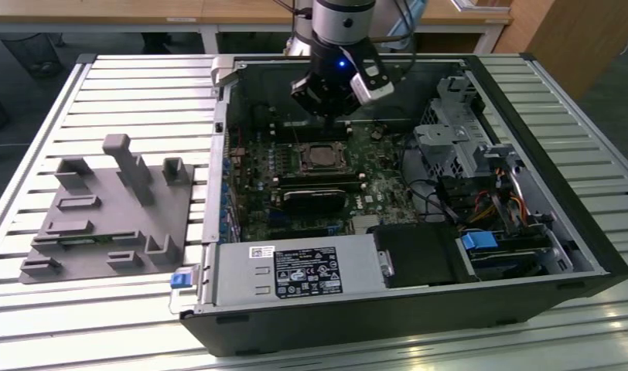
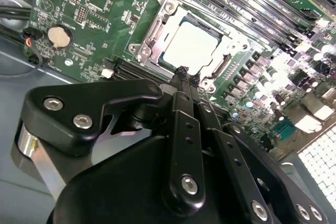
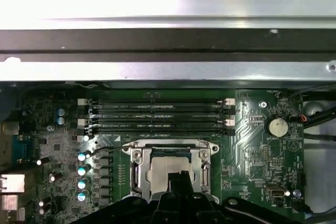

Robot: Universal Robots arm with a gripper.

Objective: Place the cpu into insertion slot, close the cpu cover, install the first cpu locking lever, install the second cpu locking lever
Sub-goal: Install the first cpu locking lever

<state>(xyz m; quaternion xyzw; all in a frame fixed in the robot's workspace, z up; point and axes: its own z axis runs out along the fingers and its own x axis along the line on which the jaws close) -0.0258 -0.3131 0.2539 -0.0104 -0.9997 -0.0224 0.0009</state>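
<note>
Gripper [image 2: 183, 72] low over the seated chip [image 2: 193, 45] in an open computer case [image 1: 397, 328].
In the middle of the exterior view, the chip lies in its socket [image 2: 168, 62] on the green board [image 2: 94, 19], with the metal cover [image 2: 149, 40] lying flat around it (its window frames the chip). The jaws are pressed together, holding nothing, just beside the socket's edge.

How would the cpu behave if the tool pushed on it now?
Likely rigid: the cpu shows a flat metal top. It probably wouldn't slide, since the cpu cover frames it. Its smooth top may let the tool slip.
</note>
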